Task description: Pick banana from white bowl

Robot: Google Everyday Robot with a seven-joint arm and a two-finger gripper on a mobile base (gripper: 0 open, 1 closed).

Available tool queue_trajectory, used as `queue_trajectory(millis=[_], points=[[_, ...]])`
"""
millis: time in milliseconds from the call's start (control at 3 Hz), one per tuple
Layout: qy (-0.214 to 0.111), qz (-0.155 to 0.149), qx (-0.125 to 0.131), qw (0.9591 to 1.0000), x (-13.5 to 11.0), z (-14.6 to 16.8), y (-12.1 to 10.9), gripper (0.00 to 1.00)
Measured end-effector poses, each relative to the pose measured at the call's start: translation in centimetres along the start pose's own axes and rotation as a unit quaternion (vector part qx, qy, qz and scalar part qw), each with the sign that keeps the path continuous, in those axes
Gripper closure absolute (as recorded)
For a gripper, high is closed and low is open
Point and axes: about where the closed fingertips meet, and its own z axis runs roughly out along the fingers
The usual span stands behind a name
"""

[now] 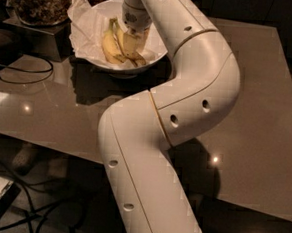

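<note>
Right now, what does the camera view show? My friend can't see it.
A white robot arm bends across a brown table, its gripper down in a white bowl lined with paper, right over a yellow banana among others.

The gripper (133,35) sat over the white bowl (91,39), its tip visible below the wrist. The banana (126,48) lay partly hidden beneath it. The arm (193,86) covered the bowl's right rim; the bottom edge cut off its base.
</note>
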Motion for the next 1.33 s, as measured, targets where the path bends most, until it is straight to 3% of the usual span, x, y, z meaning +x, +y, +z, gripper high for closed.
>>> queue_trajectory(millis=[1333], points=[[0.000,0.000,0.000,1.0000,0.09,0.68,0.07,1.00]])
